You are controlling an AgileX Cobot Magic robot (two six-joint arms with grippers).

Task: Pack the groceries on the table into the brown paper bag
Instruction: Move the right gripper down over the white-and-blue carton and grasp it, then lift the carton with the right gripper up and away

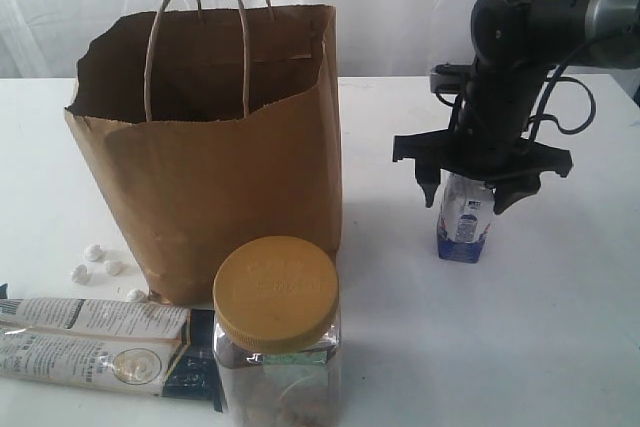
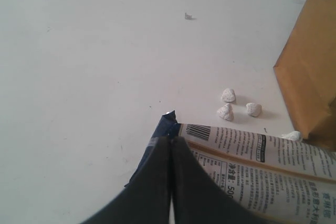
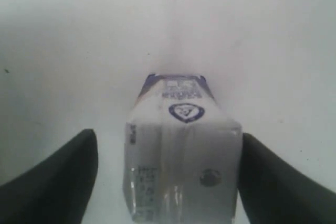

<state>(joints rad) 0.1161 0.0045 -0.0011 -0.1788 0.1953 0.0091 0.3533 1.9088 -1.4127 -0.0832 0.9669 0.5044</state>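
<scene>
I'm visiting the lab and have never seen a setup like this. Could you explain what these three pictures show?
It is a robot with two arms, each ending in a gripper. One picture looks at the whole white table; the other two come from cameras on the wrists. On the table stand a brown paper bag, a jar with a yellow lid and a small white-blue carton; a long twin packet lies flat beside some small white lumps. The right gripper is open, its fingers on either side of the carton with a gap visible on one side. The left gripper is shut and empty, above the packet's end.
</scene>
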